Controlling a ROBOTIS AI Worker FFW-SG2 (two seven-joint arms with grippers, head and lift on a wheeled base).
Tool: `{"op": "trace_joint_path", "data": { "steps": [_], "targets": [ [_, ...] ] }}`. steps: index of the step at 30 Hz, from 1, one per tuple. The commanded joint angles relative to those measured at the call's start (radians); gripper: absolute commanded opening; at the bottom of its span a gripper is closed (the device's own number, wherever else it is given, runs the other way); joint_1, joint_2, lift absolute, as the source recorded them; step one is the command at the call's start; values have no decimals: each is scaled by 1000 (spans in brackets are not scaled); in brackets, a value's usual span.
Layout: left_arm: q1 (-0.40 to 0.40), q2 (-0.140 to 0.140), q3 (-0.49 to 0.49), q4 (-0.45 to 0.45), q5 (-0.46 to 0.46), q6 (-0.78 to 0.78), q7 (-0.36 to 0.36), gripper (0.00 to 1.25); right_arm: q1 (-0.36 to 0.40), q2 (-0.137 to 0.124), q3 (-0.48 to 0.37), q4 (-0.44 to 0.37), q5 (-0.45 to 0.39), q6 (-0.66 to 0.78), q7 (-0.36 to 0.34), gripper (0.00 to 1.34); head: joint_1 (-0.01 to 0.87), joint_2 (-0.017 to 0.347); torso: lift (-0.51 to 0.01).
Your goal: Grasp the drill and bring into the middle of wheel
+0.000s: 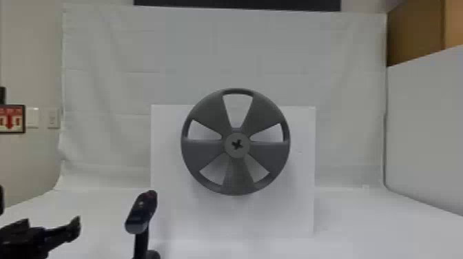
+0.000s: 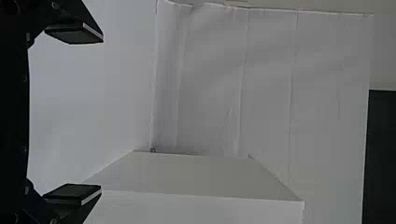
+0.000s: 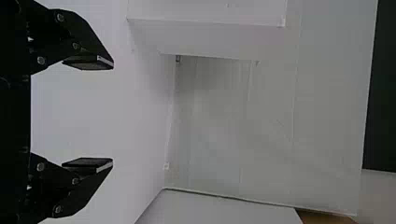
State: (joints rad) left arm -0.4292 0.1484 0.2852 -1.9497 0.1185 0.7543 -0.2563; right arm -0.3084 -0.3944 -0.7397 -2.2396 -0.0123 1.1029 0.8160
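Note:
In the head view my left gripper [image 1: 34, 237] is at the lower left, left of the black drill [image 1: 140, 215] and apart from it. The drill is upright, its body angled toward the back, its lower end near the bottom edge. The dark grey five-spoked wheel [image 1: 237, 175] faces me at the centre, with a cross-shaped hole in its round hub [image 1: 237, 151]. Widely parted fingers of the left gripper [image 2: 102, 114] hold nothing in the left wrist view. My right gripper [image 3: 113, 114] is likewise open, with nothing between its fingers, in the right wrist view.
A white box [image 1: 172, 213] stands behind the wheel, right of the drill; its side [image 2: 196, 177] also appears in the left wrist view. White sheeting [image 1: 113, 86] hangs at the back. A pale panel [image 1: 427, 131] borders the right side, below a brown box [image 1: 415, 34].

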Motion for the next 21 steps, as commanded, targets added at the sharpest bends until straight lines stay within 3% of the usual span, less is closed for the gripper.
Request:
{"op": "trace_joint_path", "data": {
  "steps": [1, 21],
  "targets": [
    [1, 0, 0, 0, 0, 0, -1, 1101, 0, -4, 0, 0, 0, 0, 0, 818, 0, 0, -406],
    [-3, 5, -6, 0, 1, 2, -9, 1101, -3, -12, -1, 0, -11, 2, 0, 819, 0, 0, -406]
  ]
}}
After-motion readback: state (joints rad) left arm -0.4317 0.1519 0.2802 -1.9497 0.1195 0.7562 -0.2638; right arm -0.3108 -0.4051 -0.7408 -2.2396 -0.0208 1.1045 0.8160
